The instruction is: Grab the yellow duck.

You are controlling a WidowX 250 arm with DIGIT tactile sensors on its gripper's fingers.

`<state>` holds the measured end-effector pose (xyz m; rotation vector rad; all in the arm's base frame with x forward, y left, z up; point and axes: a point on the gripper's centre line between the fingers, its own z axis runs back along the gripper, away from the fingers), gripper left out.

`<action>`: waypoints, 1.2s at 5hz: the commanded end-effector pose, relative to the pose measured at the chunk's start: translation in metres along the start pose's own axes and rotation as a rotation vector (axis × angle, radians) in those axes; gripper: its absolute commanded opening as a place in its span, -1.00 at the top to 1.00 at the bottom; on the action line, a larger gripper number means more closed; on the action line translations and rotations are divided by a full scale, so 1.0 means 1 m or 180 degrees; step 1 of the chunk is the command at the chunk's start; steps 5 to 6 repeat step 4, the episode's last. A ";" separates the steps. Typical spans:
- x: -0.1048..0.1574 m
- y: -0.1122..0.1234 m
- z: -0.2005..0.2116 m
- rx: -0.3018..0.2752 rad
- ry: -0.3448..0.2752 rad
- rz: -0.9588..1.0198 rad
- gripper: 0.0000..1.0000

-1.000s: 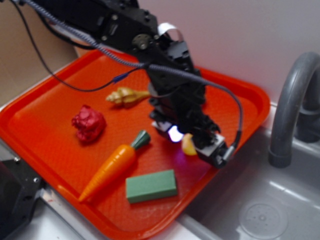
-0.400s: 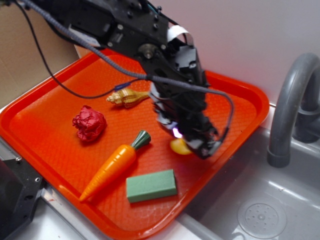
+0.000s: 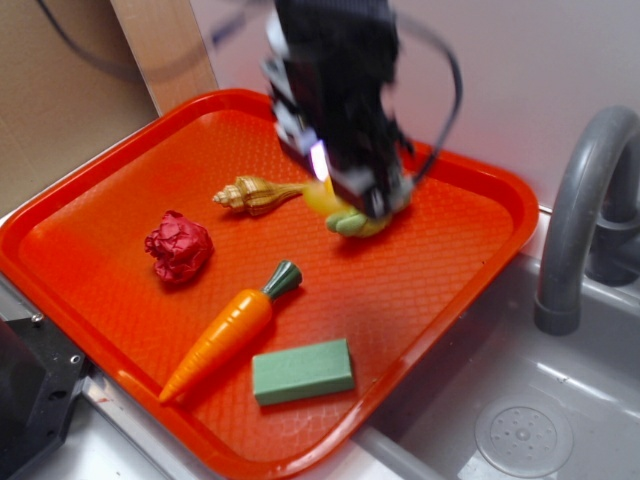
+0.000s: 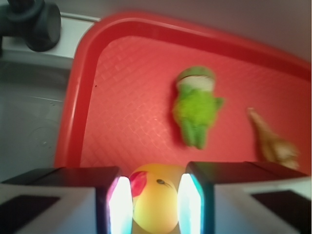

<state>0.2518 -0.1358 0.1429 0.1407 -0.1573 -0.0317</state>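
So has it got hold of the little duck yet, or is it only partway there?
It looks nearly done. The wrist view shows the yellow duck sitting between the fingers of the pincer, which press against both its sides. From outside, the pincer seems raised above the orange tray. What remains is simply keeping hold.

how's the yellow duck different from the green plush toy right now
The small glossy yellow rubber duck sits between the fingers of the tool; the fuzzy light-green plush toy lies free on the orange plastic tray. The duck is smooth, shiny and round, with a red-orange beak; the plush is soft, matte and elongated, with small limbs. Both are toys over the same tray.
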 end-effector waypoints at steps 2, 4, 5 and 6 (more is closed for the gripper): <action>-0.004 0.107 0.079 -0.0026 -0.0034 0.0432 1.00; -0.007 0.115 0.083 -0.0085 -0.0166 0.0132 1.00; -0.007 0.115 0.083 -0.0085 -0.0166 0.0132 1.00; -0.007 0.115 0.083 -0.0085 -0.0166 0.0132 1.00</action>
